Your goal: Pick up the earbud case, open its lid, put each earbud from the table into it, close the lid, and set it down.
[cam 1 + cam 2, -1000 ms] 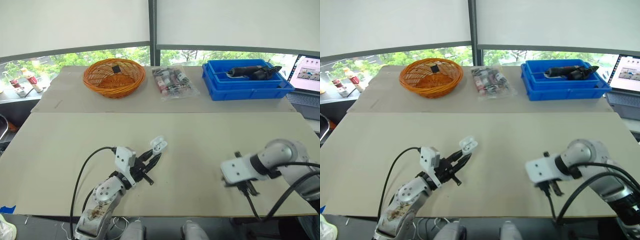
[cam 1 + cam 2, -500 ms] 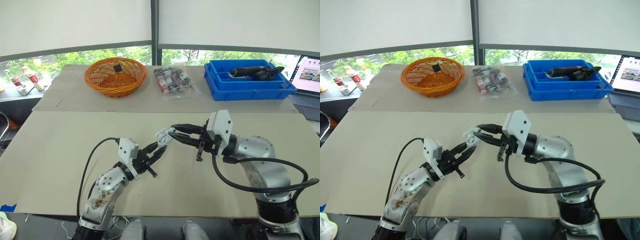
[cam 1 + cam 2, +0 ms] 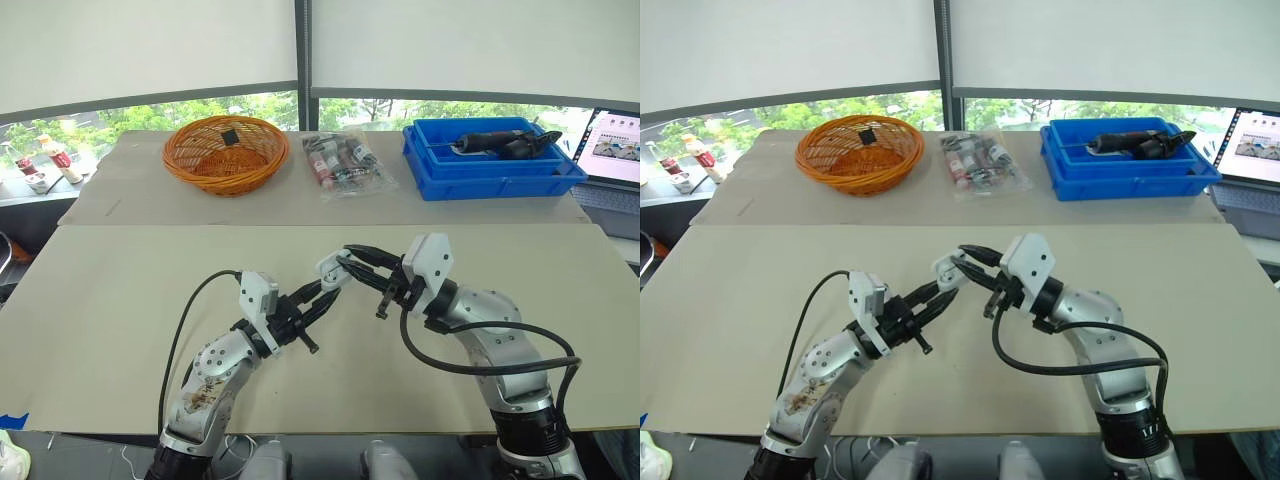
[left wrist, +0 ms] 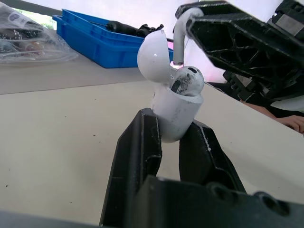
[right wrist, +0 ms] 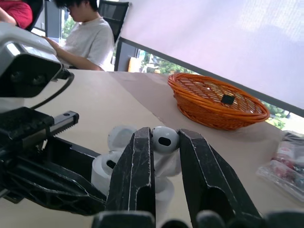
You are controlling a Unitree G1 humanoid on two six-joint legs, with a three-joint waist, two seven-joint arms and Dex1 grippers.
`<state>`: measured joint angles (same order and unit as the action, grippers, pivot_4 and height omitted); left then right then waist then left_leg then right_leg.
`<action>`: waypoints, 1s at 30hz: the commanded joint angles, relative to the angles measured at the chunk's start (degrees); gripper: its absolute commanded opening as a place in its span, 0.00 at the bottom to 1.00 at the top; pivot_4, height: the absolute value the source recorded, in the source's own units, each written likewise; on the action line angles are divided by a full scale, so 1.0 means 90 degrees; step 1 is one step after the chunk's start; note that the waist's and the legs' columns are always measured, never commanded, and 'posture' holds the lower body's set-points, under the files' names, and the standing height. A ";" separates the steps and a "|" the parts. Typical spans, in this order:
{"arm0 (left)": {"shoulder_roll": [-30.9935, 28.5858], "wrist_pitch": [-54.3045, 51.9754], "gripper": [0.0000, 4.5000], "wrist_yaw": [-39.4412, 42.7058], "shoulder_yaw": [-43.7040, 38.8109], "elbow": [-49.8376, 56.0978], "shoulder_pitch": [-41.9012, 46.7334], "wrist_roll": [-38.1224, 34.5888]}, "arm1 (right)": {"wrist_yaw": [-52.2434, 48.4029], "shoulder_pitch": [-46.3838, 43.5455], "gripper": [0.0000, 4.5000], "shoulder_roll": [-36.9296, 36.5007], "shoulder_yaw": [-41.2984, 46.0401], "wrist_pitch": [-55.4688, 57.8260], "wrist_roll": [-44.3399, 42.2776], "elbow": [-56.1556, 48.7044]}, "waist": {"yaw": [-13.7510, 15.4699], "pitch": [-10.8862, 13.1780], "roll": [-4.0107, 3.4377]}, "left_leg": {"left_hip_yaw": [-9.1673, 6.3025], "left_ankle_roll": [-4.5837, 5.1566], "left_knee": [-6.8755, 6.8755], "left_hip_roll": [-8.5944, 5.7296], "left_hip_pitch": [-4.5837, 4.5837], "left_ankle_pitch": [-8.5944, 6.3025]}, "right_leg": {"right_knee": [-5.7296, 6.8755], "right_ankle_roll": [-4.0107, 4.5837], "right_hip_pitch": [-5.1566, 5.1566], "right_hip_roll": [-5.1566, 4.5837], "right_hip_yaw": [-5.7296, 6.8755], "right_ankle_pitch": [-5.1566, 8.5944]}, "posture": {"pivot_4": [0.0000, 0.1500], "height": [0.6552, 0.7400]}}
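- Grip: the left tool is closed narrowly on the earbud case, with one black finger pressed to each side of its lower body. The case is upright and lifted off the worktop, above its middle.
- The lid stands hinged open behind the case mouth.
- The right tool is almost closed and pinches the second earbud by its head between the fingertips, right over the open case.
- The first earbud sits in the case with its head above the rim.
- The left wrist view shows the second earbud's stem pointing down just beside the first earbud's head. I cannot tell whether its tip is inside the case.
- The right wrist view shows the pinched head itself, and a seated person far behind.
- The eye views show the two tools meeting tip to tip. Along the far side of the worktop are an orange basket, a clear bag of small items and a blue bin, with a laptop at the right edge.
- Count: two tools, one case, two earbuds, one basket, one bag, one bin, one laptop.
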<state>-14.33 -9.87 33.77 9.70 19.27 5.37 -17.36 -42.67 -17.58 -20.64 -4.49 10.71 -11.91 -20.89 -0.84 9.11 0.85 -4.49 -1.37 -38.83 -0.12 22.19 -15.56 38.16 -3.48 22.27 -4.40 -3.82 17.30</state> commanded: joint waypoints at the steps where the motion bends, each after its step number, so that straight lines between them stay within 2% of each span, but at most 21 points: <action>1: 0.0001 0.0109 0.11 0.0028 -0.0045 0.0220 0.0069 -0.0072 | 0.0055 0.0077 0.08 -0.0110 -0.0078 -0.0476 0.0196 0.0038 | -0.0001 0.0000 0.0000 | 0.0001 0.0000 0.0000 0.0000 0.0000 0.0000 | -0.0001 0.0000 0.0000 0.0000 0.0000 0.0000 | 1.00 1.00; 9: -0.0006 0.0121 0.11 0.0056 -0.0054 0.0230 0.0072 -0.0057 | 0.0101 0.0111 0.08 -0.0377 -0.0390 -0.0928 0.0657 0.0142 | 0.0000 0.0000 0.0000 | 0.0001 0.0000 0.0000 0.0000 0.0000 0.0000 | -0.0001 0.0000 0.0000 0.0000 -0.0001 0.0000 | 1.00 1.00; 12: -0.0006 0.0145 0.11 0.0065 -0.0050 0.0224 0.0075 -0.0046 | 0.0014 0.0185 0.08 -0.0442 -0.0416 -0.0870 0.0516 0.0083 | 0.0001 0.0000 0.0000 | 0.0001 0.0000 0.0000 -0.0001 0.0000 0.0000 | -0.0001 0.0000 0.0000 0.0000 -0.0001 0.0000 | 1.00 1.00; 15: -0.0017 0.0162 0.11 0.0081 -0.0045 0.0221 0.0077 -0.0032 | 0.0064 0.0191 0.40 -0.0468 -0.0356 -0.0691 0.0397 0.0017 | 0.0002 0.0000 0.0000 | 0.0000 0.0000 0.0000 -0.0001 0.0000 0.0000 | -0.0002 0.0000 -0.0001 -0.0001 -0.0001 0.0000 | 1.00 1.00; 20: -0.0047 0.0151 0.11 0.0099 -0.0023 0.0219 0.0059 -0.0017 | -0.0008 0.0131 0.78 -0.0617 -0.0209 -0.0513 0.0131 -0.0180 | 0.0003 0.0000 0.0000 | -0.0001 0.0000 -0.0001 0.0000 0.0001 0.0000 | -0.0002 0.0000 -0.0001 -0.0001 -0.0001 0.0000 | 1.00 1.00; 25: -0.0130 0.0019 0.11 0.0245 -0.0046 0.0089 0.0141 -0.0103 | -0.0309 0.0321 0.78 -0.1421 0.0717 0.0409 -0.0860 -0.0832 | 0.0044 0.0000 0.0000 | -0.0001 0.0000 -0.0002 -0.0002 0.0006 0.0000 | -0.0005 0.0000 -0.0002 -0.0003 0.0000 0.0000 | 1.00 1.00; 30: -0.0634 -0.0520 0.11 0.1479 0.0215 -0.0223 0.0581 -0.0699 | -0.0711 0.0542 0.78 -0.2662 0.1665 0.1059 -0.1190 -0.0806 | 0.0027 0.0000 0.0000 | 0.0016 0.0001 -0.0001 0.0000 0.0002 -0.0001 | -0.0008 0.0000 -0.0008 0.0002 0.0002 0.0000 | 1.00 1.00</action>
<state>-19.31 -13.32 42.84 10.46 16.75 9.24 -21.00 -48.02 -12.27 -43.05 7.39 19.19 -21.11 -27.10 -0.60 9.11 0.85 -4.30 -1.36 -38.84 -0.13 22.21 -15.57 38.11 -3.48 22.19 -4.38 -3.80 17.30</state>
